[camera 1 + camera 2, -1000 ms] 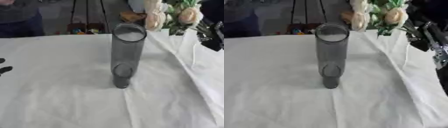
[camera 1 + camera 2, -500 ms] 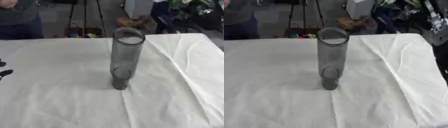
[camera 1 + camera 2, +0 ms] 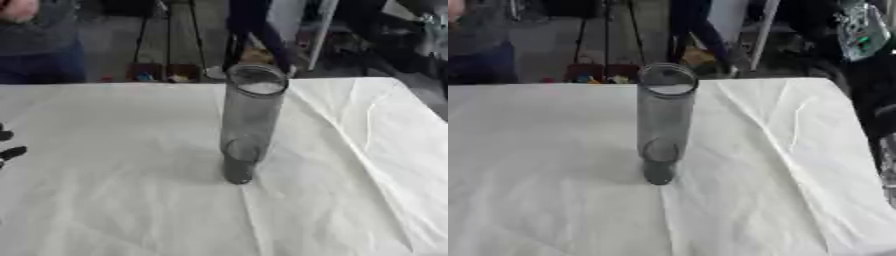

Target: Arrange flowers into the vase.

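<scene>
Left of the vase (image 3: 248, 122), the left robot hand (image 3: 7, 145) is showing only dark fingertips at the edge; the right arm's blurred edge is showing far right.

white tablecloth (image 3: 114, 200) (creased) | tripod legs (image 3: 166, 40) beyond far edge

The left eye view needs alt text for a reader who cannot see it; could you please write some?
A tall, clear, empty cylinder vase stands upright mid-table on a wrinkled white cloth. Dark fingertips of the robot's left hand show at the left edge; no flowers are visible.
</scene>
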